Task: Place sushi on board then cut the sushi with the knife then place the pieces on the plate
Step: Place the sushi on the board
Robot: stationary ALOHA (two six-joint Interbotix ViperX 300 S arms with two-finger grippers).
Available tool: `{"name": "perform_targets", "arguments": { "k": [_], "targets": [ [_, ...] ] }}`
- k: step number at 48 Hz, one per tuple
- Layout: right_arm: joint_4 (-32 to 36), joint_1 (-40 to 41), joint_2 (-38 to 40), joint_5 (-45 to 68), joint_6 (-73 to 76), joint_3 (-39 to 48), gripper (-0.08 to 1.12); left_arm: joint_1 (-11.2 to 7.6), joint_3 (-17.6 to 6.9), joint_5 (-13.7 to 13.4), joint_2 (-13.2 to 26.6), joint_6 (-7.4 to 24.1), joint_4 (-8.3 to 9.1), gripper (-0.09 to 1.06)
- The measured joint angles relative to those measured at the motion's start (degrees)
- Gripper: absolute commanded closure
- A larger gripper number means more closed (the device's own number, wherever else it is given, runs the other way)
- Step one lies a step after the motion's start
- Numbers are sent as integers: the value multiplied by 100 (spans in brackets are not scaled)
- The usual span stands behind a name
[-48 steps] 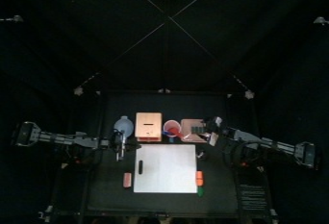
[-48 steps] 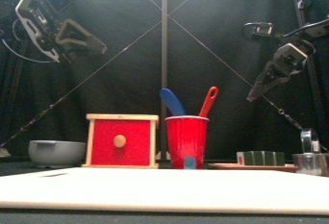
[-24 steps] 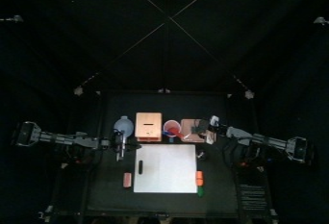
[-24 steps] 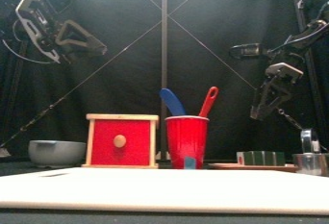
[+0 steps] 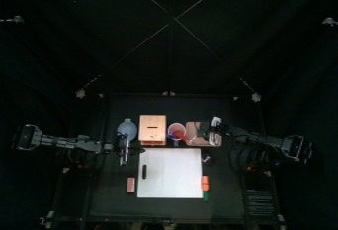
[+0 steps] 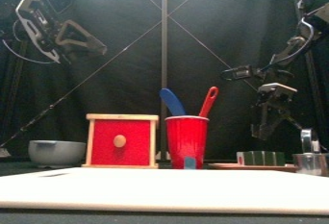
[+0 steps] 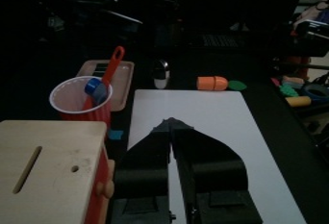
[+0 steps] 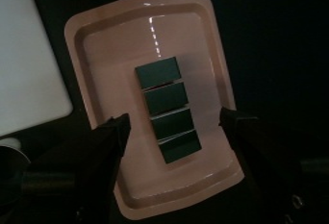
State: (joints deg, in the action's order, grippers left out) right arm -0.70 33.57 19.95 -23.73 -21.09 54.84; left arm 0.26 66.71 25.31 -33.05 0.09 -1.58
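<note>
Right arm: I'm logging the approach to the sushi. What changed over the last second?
The right gripper came down and inward from high on the right. It now hangs open above the sushi roll on the pink tray, holding nothing. The left gripper, raised at the left, the red cup, wooden box and white board did not move.

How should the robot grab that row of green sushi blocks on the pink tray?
Probably from straight above, pinching the sushi roll across its two long sides at the middle blocks. It lies flat in the pink tray, narrow across, and the right pincer hangs over it with jaws open to either side.
</note>
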Motion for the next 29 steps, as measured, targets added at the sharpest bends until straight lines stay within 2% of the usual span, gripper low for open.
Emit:
{"name": "perform_targets", "arguments": {
  "k": [17,29],
  "targets": [
    [-1037,369,-457,0,-1318,-123,2,-9,0,0,9,-9,-9,57],
    [-1310,396,-949,88,-1626,-272,2,9,0,0,0,0,-9,57]
  ]
}}
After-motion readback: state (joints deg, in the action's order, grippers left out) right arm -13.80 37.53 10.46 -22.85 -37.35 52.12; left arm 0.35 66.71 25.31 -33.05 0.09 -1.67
